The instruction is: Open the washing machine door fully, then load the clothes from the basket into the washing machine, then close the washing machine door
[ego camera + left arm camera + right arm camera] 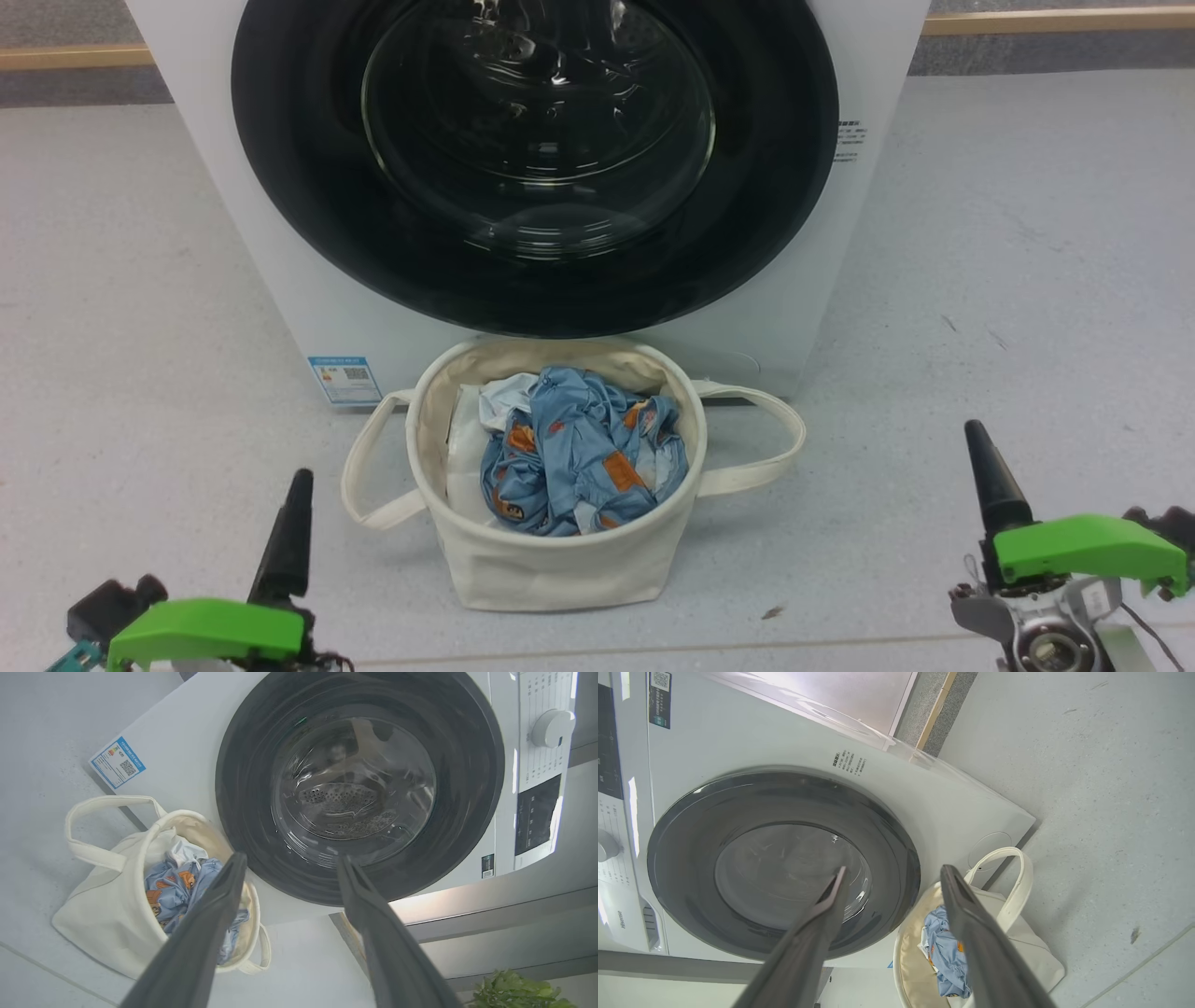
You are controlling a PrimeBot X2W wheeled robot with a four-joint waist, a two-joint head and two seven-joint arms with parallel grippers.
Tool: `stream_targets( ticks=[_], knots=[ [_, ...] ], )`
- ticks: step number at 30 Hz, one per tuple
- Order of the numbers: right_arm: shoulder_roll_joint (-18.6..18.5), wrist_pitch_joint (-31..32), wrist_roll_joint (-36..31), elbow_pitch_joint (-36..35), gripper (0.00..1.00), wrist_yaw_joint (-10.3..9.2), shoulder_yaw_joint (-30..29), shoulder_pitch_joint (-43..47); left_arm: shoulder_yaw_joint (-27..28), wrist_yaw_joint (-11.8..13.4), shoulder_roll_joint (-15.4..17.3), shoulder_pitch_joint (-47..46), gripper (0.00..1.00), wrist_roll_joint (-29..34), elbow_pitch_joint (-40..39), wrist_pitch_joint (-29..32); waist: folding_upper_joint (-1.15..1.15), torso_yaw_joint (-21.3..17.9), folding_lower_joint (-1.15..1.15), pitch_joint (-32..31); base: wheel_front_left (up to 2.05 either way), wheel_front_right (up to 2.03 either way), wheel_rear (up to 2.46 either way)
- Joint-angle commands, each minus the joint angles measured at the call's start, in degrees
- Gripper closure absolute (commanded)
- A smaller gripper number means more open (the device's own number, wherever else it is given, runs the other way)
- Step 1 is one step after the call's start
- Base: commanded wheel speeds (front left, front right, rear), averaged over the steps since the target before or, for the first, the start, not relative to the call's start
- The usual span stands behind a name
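A pale grey floor (pixel 1027 233) spreads across the room, and on it stands the white washing machine (pixel 766 317), facing the robot. Its round black door (pixel 537 159) is shut flat against the front and takes up nearly the machine's whole width; through the bulging glass in the middle you can make out the holed steel drum inside. Right in front of the machine, just beneath the lower edge of the door, sits the cream canvas basket (pixel 551 569), upright on the floor, with its two long loop handles drooping out to either side. The robot's left gripper (pixel 289 863) hangs low on the near left of the basket and the right gripper (pixel 894 870) low on the near right, both well apart from it and from the machine. Each has its two long dark fingers spread wide with nothing between them, pointing toward the door. Inside the basket lie the clothes (pixel 579 453), a crumpled light blue garment with small orange-brown patches, heaped toward the middle and right. A plain white cloth (pixel 467 457) is tucked beside it along the left inner wall. A small blue label (pixel 344 378) is stuck low on the machine's front, just left of the basket, and a white dial (pixel 551 728) sits on the control panel above the door.
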Motion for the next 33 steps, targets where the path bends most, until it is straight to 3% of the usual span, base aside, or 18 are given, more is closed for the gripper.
stream_targets(
  ticks=[1, 12, 33],
  knots=[
    [-1.30, -0.80, -1.97, -2.40, 0.00, 0.01, 1.03, -3.50, 0.15, 0.56, 1.59, -3.40, 0.00, 2.54, -1.97, -0.88, 0.00, 0.06, 0.00, -0.01, 0.00, 0.00, 0.00],
    [-3.15, -2.49, -10.88, -3.67, 0.00, 0.01, 3.58, -3.90, -1.08, 2.88, 2.64, -3.80, 0.00, 12.65, -2.31, -2.58, 0.00, 0.60, 0.00, -0.02, 0.00, 0.00, 0.00],
    [-6.75, -6.19, -23.85, -5.85, 0.00, 0.01, 8.41, -4.68, -2.11, 3.74, 4.44, -6.10, 0.00, 24.48, 0.37, -6.27, 0.00, 1.60, 0.00, -0.35, 0.00, 0.00, 0.00]
  ],
)
